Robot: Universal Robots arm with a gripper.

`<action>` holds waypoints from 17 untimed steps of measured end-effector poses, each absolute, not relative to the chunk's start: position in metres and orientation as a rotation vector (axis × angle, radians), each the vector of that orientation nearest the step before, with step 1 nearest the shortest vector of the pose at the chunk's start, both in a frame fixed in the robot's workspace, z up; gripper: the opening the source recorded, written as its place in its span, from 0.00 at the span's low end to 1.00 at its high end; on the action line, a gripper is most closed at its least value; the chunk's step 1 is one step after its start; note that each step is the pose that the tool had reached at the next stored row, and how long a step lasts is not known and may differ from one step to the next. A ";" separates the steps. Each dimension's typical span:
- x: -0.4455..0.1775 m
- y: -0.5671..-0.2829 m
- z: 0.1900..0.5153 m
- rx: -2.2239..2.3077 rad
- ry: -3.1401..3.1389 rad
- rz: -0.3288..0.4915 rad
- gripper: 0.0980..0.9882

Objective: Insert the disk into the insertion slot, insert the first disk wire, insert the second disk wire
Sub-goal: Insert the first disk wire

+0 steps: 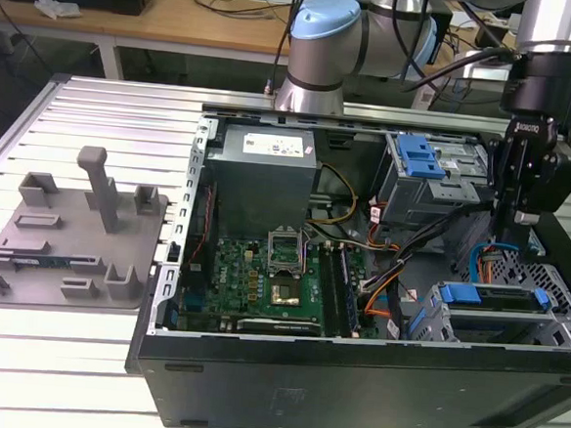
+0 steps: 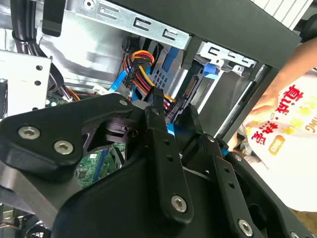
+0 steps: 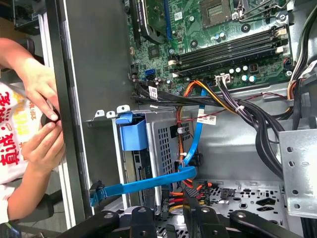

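The flat rectangular metal disk [image 1: 494,317] in its bright blue plastic carrier lies seated inside the grey perforated sheet-metal drive cage [image 1: 569,287]. The cage stands in the corner of the open black tower case [image 1: 352,385] at the exterior view's right. In the first wrist view the carrier's blue tab sticks out at the cage's mouth.

Just behind the cage hangs the black two-finger gripper [image 1: 517,218] on the silver and blue arm. In the second wrist view its fingers [image 2: 159,124] stand part open, with a blue flat cable [image 2: 176,133] lying free beyond them. In the first wrist view that cable crosses the open face of the cage and bends away toward the green motherboard [image 3: 218,29]. A bundle of red, yellow and black wires [image 2: 138,63] hangs just beside the fingertips.

Behind the gripper stands a taller grey cage with a blue plastic latch [image 1: 422,160], and beside that a grey power-supply box [image 1: 264,168].

A person's two hands [image 3: 43,131] rest together at the outer edge of the case wall.

The case lies on a silvery slotted table [image 1: 106,123]. A grey moulded fixture tray [image 1: 68,243] sits beside it, toward the exterior view's left.
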State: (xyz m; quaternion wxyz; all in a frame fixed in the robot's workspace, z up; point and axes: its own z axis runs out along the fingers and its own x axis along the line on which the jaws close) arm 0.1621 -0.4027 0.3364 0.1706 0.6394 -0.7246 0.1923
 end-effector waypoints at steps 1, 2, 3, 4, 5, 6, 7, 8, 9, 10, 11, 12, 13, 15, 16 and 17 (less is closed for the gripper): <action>0.162 -0.403 0.336 1.816 -2.057 0.547 0.29; 0.162 -0.403 0.336 1.817 -2.056 0.548 0.29; 0.162 -0.403 0.336 1.817 -2.056 0.549 0.29; 0.162 -0.403 0.335 1.816 -2.055 0.549 0.27; 0.162 -0.403 0.335 1.816 -2.055 0.550 0.20; 0.162 -0.403 0.335 1.816 -2.054 0.551 0.12; 0.162 -0.403 0.334 1.816 -2.053 0.552 0.07; 0.162 -0.403 0.334 1.816 -2.053 0.552 0.07; 0.162 -0.403 0.334 1.816 -2.053 0.552 0.07; 0.162 -0.403 0.334 1.817 -2.053 0.552 0.07; 0.162 -0.403 0.334 1.817 -2.052 0.551 0.07; 0.164 -0.405 0.334 1.816 -2.046 0.541 0.07; 0.167 -0.408 0.335 1.815 -2.039 0.529 0.07; 0.170 -0.410 0.335 1.818 -2.039 0.517 0.07; 0.170 -0.413 0.335 1.826 -2.047 0.505 0.07; 0.170 -0.414 0.335 1.832 -2.053 0.495 0.07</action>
